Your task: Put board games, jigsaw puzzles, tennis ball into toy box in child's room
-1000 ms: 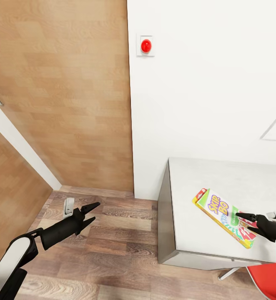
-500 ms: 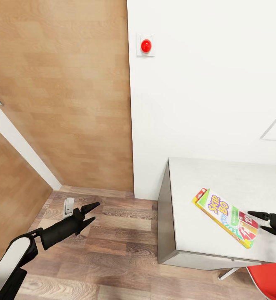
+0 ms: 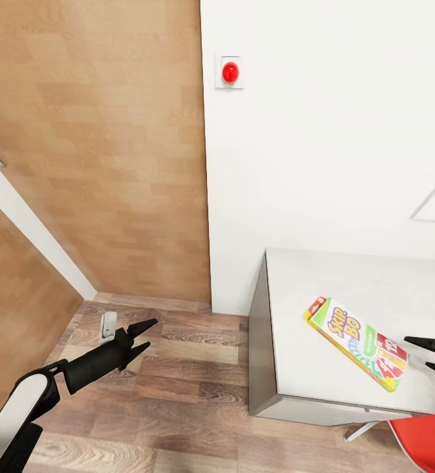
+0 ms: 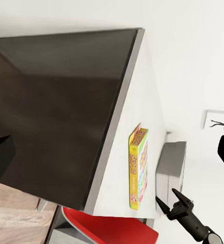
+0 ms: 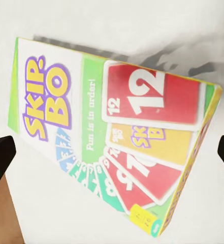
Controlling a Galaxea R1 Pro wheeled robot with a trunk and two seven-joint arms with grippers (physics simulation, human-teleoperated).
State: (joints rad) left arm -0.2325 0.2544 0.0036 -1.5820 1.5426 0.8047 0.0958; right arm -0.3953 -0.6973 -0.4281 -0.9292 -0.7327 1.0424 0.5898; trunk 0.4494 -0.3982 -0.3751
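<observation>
The yellow Skip-Bo game box (image 3: 355, 343) lay flat near the worktop (image 3: 349, 276) front edge, the right hand (image 3: 433, 355) spread just beside it, the right wrist view alone legibly showing its card artwork; the left hand (image 3: 144, 335) hung spread over the floor (image 3: 178, 368).

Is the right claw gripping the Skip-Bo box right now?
No: the right claw hangs open beside the Skip-Bo box, which lies flat on the table.
</observation>
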